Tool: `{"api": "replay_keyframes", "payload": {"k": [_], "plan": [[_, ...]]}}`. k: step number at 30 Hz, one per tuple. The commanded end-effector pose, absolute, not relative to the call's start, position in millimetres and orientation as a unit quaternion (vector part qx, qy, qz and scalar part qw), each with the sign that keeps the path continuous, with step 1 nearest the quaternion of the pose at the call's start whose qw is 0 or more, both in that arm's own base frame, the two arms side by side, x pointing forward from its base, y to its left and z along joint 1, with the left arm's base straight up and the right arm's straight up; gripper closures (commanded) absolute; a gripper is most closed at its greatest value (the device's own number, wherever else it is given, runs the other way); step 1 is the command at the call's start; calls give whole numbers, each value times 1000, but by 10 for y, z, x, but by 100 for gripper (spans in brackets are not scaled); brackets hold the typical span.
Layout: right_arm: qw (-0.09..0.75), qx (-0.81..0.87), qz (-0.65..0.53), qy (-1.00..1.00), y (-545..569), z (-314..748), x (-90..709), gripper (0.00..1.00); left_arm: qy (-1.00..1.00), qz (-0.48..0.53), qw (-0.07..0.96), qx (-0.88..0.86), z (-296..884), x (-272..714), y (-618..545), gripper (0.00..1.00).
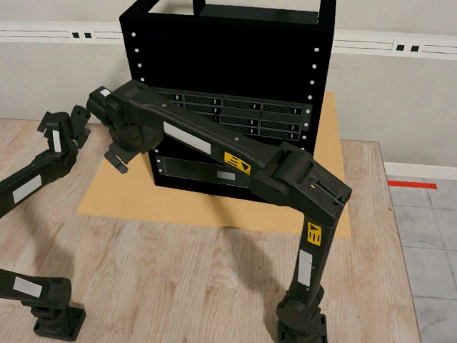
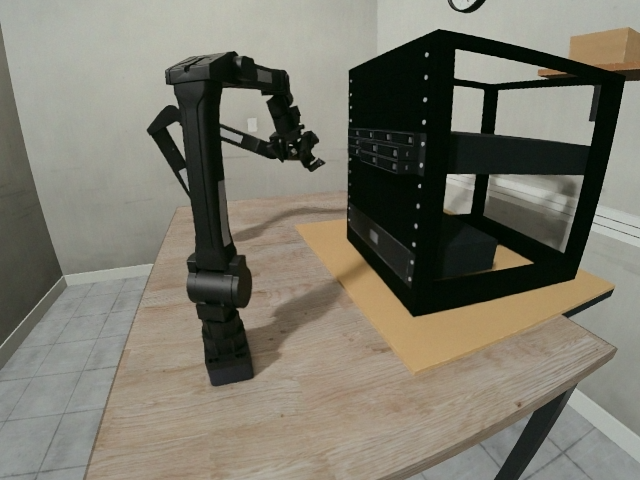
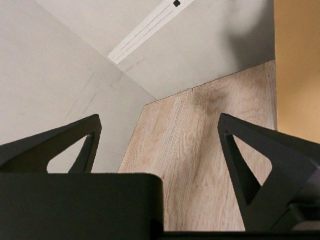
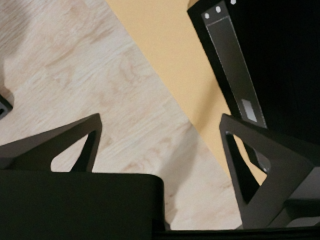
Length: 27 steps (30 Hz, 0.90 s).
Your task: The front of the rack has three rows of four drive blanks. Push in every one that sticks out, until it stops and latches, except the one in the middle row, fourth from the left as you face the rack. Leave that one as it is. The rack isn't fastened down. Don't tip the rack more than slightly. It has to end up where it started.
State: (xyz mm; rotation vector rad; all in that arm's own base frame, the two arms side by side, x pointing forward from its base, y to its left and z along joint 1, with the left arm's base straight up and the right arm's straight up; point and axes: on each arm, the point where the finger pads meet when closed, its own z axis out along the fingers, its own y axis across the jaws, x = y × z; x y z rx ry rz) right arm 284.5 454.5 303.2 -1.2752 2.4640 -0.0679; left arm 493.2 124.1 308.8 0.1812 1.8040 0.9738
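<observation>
The black rack (image 1: 221, 55) (image 2: 431, 206) stands upright on the tan board. Its top-row blanks (image 1: 282, 108) (image 2: 395, 137) look flush where visible. In the middle row, the third blank (image 1: 238, 121) and the fourth blank (image 1: 279, 125) (image 2: 385, 149) stick out. The bottom-row fourth blank (image 1: 279, 134) (image 2: 383, 163) also sticks out; the bottom third (image 1: 240, 128) seems to. My right arm hides much of the left columns. My right gripper (image 1: 134, 153) (image 4: 160, 119) is open and empty, in front of the rack's left part. My left gripper (image 3: 159, 120) is open and empty, left of the rack.
The tan board (image 1: 147, 210) (image 2: 413, 351) extends in front of the rack on the wooden table (image 1: 166, 258) (image 2: 310, 403). My right forearm (image 1: 206, 136) crosses the rack's front. A lower panel (image 1: 195, 171) (image 2: 382, 245) sits near the rack's foot. A wall stands behind.
</observation>
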Motion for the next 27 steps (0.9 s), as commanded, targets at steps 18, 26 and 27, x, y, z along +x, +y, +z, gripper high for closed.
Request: {"api": "replay_keyframes", "payload": {"k": [18, 26, 27], "plan": [[208, -453, -11, 867, 4566, 3237, 2847, 0, 737, 426, 517, -89, 3571, 4450, 2813, 0], [233, -473, -22, 849, 4534, 3285, 2794, 0, 691, 448, 513, -241, 4006, 3409, 4164, 0], [238, -477, -24, 846, 4524, 3295, 2791, 0, 683, 452, 512, -260, 4066, 3234, 4316, 0]]}}
